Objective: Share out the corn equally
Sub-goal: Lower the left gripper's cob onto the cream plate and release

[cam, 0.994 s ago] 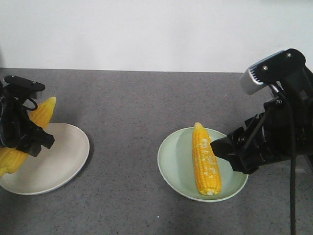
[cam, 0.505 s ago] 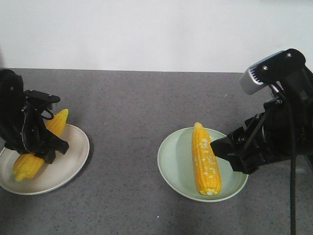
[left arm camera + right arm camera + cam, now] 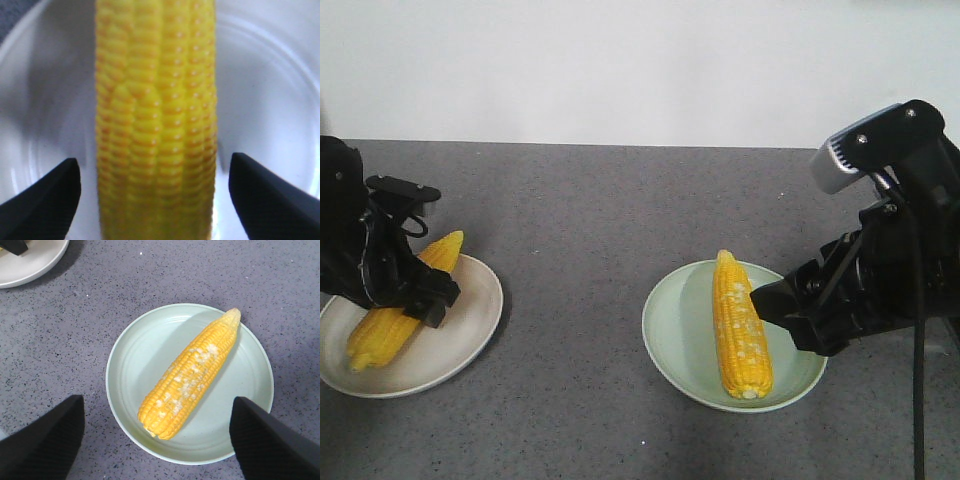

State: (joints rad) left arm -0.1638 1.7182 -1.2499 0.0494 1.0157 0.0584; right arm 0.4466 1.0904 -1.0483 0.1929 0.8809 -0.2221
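Observation:
One corn cob (image 3: 375, 335) lies slantwise on the white plate (image 3: 470, 320) at the left. My left gripper (image 3: 420, 295) stands open over its middle. In the left wrist view the cob (image 3: 155, 100) runs between the two black fingers (image 3: 45, 200), with a gap of plate (image 3: 270, 90) on each side. A second corn cob (image 3: 740, 330), with pale patches, lies on the pale green plate (image 3: 675, 340) at the right. My right gripper (image 3: 780, 315) hovers open at that plate's right rim, holding nothing. From the right wrist the cob (image 3: 190, 377) lies diagonally on the green plate (image 3: 145, 350).
Both plates rest on a grey speckled countertop (image 3: 580, 220) with a white wall behind. The white plate's rim (image 3: 35, 265) shows at the top left of the right wrist view. The right arm's camera housing (image 3: 850, 150) stands above its gripper.
The left gripper carried its cob rightward from the plate's left edge, set it down on the white plate, and its fingers now stand apart from it. The right arm has not moved.

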